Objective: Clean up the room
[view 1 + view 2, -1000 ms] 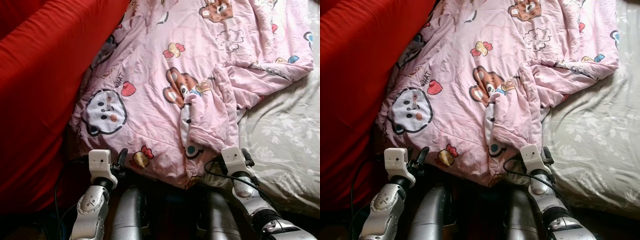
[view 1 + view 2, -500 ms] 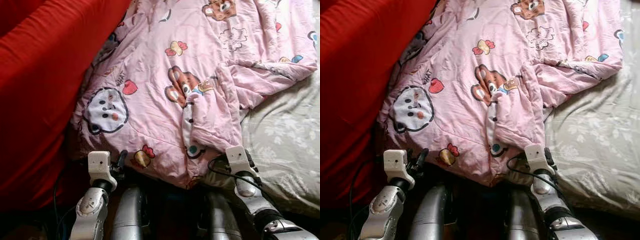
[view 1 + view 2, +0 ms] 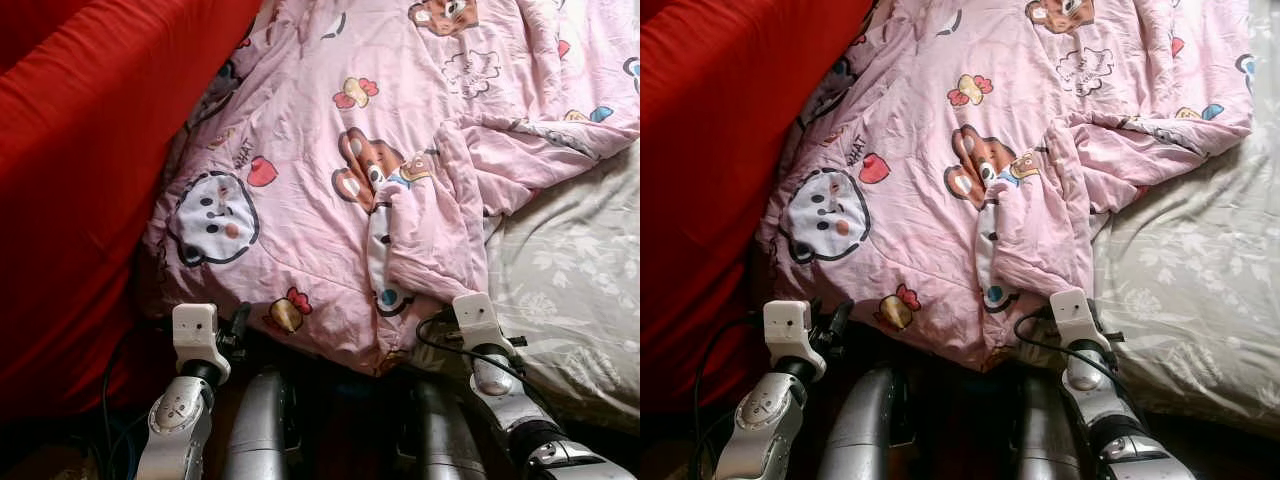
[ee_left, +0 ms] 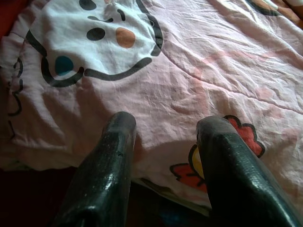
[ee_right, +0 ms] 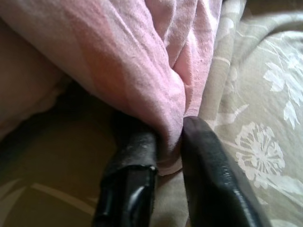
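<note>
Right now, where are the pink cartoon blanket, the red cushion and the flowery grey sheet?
pink cartoon blanket (image 3: 300, 215): left eye view, its flat middle.
red cushion (image 3: 80, 150): left eye view, its broad face.
flowery grey sheet (image 3: 570, 280): left eye view, a bare patch.

The blanket (image 3: 400, 150) lies on the bedsheet (image 3: 570, 290), with the cushion (image 3: 70, 180) at its left.
</note>
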`<state>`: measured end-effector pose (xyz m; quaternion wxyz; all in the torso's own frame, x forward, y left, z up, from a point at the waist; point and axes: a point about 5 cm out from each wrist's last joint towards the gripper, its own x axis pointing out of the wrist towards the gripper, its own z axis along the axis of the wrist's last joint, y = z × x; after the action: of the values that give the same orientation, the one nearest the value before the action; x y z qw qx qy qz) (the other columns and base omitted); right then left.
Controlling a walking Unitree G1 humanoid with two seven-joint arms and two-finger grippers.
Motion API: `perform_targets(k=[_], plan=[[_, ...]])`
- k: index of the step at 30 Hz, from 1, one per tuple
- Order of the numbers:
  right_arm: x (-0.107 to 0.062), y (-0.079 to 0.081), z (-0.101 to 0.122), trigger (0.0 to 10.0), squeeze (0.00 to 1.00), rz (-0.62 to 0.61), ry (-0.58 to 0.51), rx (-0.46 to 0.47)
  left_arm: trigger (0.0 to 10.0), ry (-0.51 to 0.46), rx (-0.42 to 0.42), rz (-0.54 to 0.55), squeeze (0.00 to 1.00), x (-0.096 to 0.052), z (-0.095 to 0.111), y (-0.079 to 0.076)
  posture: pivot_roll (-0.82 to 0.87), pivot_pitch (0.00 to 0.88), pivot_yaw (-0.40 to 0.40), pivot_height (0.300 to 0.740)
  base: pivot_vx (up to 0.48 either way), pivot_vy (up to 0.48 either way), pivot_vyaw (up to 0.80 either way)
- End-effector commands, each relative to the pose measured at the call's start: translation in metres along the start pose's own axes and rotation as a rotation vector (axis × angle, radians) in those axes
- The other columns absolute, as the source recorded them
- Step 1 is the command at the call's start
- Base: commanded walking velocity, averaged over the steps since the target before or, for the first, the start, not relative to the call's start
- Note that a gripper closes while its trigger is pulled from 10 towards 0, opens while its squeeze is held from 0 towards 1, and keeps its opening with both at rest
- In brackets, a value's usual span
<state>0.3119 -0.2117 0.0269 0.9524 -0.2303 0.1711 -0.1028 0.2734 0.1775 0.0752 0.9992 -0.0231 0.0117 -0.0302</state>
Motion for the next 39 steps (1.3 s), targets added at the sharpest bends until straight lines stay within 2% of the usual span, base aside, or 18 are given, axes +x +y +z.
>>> perform_targets(k=[1, 16, 19, 21, 22, 23, 24, 25, 26, 28, 34, 39], plan=[[-0.007, 0.0, -0.021, 0.0, 0.0, -0.006, 0.077, 0.005, 10.0, 0.05, 0.006, 0.03, 0.0, -0.007, -0.009, 0.009, 0.1, 0.41, 0.088, 0.638, 0.0, 0.0, 0.0], [-0.005, -0.005, -0.017, 0.0, 0.0, -0.036, 0.065, 0.061, 10.0, 0.045, 0.006, 0.031, 0.0, 0.007, -0.009, 0.006, 0.07, 0.353, 0.07, 0.638, 0.0, 0.0, 0.0], [-0.004, -0.003, -0.012, 0.0, 0.0, -0.033, 0.049, 0.111, 10.0, 0.037, 0.004, 0.035, 0.0, 0.014, -0.008, 0.006, 0.06, 0.321, 0.061, 0.638, 0.0, 0.0, 0.0], [-0.004, -0.001, -0.006, 0.2, 0.0, -0.034, 0.015, 0.197, 10.0, 0.032, 0.003, 0.034, 0.0, 0.016, -0.007, 0.005, 0.06, 0.309, 0.059, 0.638, 0.0, 0.0, 0.0], [-0.004, -0.001, -0.006, 0.2, 0.0, -0.034, 0.015, 0.197, 10.0, 0.032, 0.003, 0.034, 0.0, 0.016, -0.007, 0.005, 0.06, 0.309, 0.059, 0.638, 0.0, 0.0, 0.0], [-0.004, -0.001, -0.004, 8.3, 0.0, -0.034, 0.002, 0.231, 10.0, 0.032, 0.002, 0.033, 0.0, 0.017, -0.007, 0.005, 0.05, 0.301, 0.058, 0.638, 0.0, 0.0, 0.0], [-0.004, -0.001, -0.003, 8.3, 0.0, -0.033, -0.005, 0.252, 10.0, 0.032, 0.002, 0.033, 0.0, 0.018, -0.008, 0.004, 0.05, 0.297, 0.058, 0.638, 0.0, 0.0, 0.0], [-0.005, 0.001, 0.0, 10.0, 0.0, -0.02, -0.031, 0.296, 10.0, 0.034, 0.001, 0.031, 0.0, 0.019, -0.009, 0.003, 0.04, 0.282, 0.055, 0.638, 0.0, 0.0, 0.0], [-0.007, 0.005, 0.006, 10.0, 0.0, -0.001, -0.088, 0.356, 10.0, 0.036, -0.002, 0.028, 0.0, 0.02, -0.01, 0.001, 0.03, 0.273, 0.054, 0.638, 0.0, 0.0, 0.0], [-0.011, 0.007, 0.008, 10.0, 0.0, 0.008, -0.127, 0.418, 10.0, 0.04, -0.005, 0.025, 0.0, 0.02, -0.013, 0.0, 0.01, 0.253, 0.05, 0.638, 0.0, 0.0, 0.0], [-0.017, 0.008, 0.006, 10.0, 0.0, 0.015, -0.156, 0.449, 10.0, 0.05, -0.013, 0.013, 0.0, 0.023, -0.018, -0.005, -0.02, 0.221, 0.042, 0.638, 0.0, 0.0, 0.0], [-0.015, -0.002, 0.004, 10.0, 0.0, -0.032, -0.154, 0.475, 10.0, 0.05, -0.02, 0.006, 0.0, 0.027, -0.019, -0.009, -0.02, 0.204, 0.041, 0.662, 0.0, 0.0, 0.0]])
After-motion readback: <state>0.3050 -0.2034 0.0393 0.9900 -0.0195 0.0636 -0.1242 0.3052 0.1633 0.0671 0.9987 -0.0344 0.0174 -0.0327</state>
